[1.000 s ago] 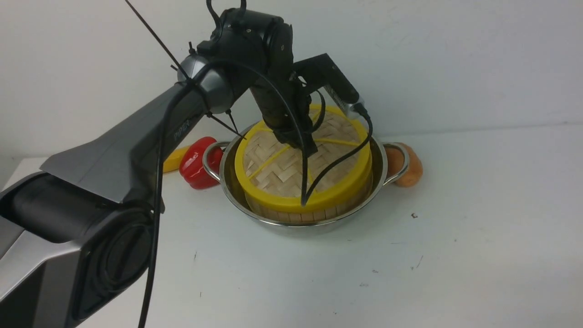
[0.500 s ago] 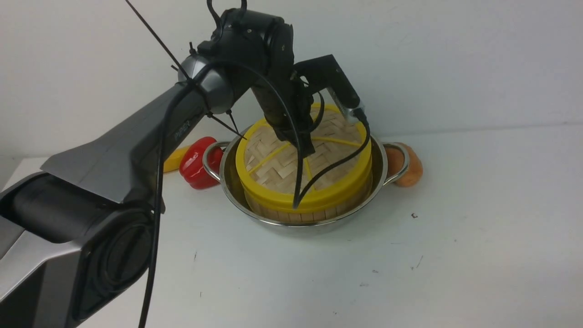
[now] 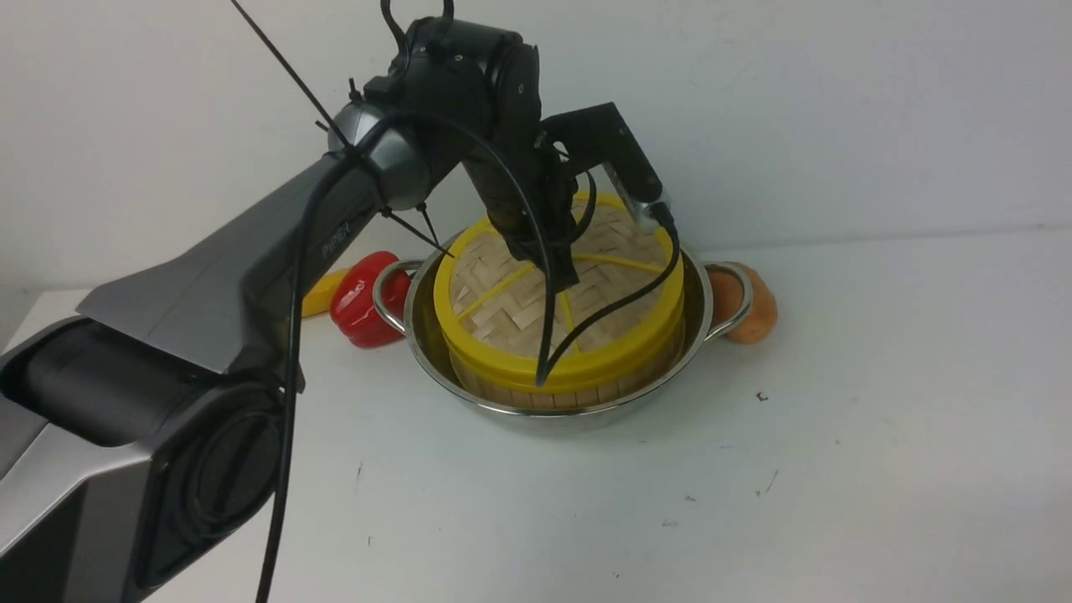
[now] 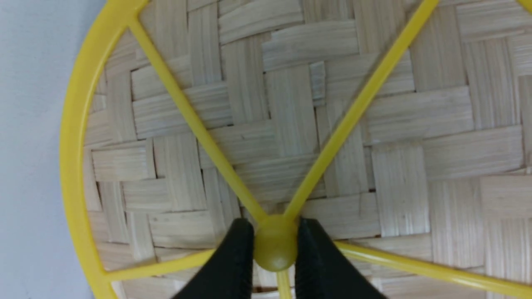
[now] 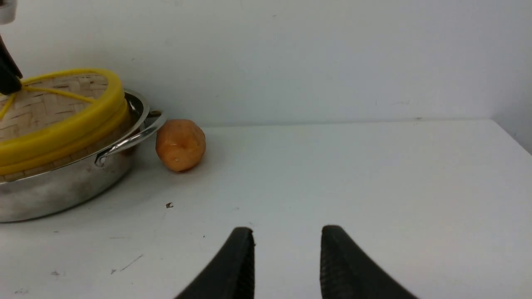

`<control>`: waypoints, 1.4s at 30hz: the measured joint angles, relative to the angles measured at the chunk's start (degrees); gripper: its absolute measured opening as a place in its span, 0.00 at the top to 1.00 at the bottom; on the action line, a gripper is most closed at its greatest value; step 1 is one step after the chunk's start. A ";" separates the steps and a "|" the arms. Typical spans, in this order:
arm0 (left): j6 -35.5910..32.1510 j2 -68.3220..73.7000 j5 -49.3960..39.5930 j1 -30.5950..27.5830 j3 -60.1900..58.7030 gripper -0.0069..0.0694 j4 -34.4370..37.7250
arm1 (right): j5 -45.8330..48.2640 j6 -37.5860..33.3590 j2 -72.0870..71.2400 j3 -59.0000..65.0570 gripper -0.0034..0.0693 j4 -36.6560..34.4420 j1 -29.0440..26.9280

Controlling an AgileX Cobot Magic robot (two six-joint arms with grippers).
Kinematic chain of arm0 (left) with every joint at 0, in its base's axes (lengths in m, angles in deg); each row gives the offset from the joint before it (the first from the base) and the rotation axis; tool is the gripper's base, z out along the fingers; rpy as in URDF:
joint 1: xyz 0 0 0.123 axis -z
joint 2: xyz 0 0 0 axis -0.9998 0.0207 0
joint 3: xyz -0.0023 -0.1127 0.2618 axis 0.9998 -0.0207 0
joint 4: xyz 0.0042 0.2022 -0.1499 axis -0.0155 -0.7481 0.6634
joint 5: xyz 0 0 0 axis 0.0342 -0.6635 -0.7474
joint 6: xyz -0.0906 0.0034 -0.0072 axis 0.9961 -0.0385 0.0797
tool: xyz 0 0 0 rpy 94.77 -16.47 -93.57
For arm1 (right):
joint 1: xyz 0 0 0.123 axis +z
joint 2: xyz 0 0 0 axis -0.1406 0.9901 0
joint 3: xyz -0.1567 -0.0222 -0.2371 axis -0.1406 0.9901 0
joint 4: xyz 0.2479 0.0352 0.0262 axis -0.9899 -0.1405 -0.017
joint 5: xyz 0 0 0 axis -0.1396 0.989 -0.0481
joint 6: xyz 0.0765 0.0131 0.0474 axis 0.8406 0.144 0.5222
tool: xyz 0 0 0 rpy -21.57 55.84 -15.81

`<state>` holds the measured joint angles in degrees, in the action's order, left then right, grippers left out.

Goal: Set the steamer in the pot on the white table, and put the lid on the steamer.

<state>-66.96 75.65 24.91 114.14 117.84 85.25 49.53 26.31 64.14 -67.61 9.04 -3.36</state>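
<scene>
from the front i see the robot's left arm reaching over the pot (image 3: 559, 414), its hand (image 3: 563, 280) coming down onto the middle of the lid (image 3: 519, 314). the steamer (image 3: 578, 398) sits down inside the pot, its slatted wall showing just under the lid's yellow rim, and the lid seems to lie on it all the way round, at least on the near side — the far edge is partly behind the arm. the pot stands on the white desk (image 3: 653, 519), near the wall, a red pepper (image 3: 368, 301) just beside one handle and a round orange-brown thing (image 3: 749, 306) by the other.

in the left wrist view the relation that matters is plain: the yellow knob (image 4: 275, 243) is right between the fingertips, clamped, with the spokes running out from it. no reaching left to do, then; the knob is the hub, so i'd say the coming move is only to part those fingers and lift straight up off it. a sideways pull before they are clear could drag the lid askew.

in the right wrist view the other hand (image 5: 287, 232) stands with its fingers apart and nothing between them, the bare desk ahead and the pot well off to the robot's left. the left hand is much the nearer, and i doubt the right one is needed.
</scene>
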 joint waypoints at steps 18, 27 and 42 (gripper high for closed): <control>0.77 0.28 2.32 0.00 0.27 0.29 -3.09 | 0.00 0.00 0.00 0.00 0.62 0.00 0.00; 17.29 -9.30 2.91 0.00 0.27 0.12 -11.35 | 0.00 0.00 0.00 0.00 0.62 0.00 0.00; 42.99 -29.14 -8.29 0.00 0.27 0.75 -12.91 | -0.05 0.00 0.00 0.00 0.62 0.00 0.00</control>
<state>-23.97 46.51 16.62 114.14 118.11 72.35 49.48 26.31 64.14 -67.61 9.04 -3.36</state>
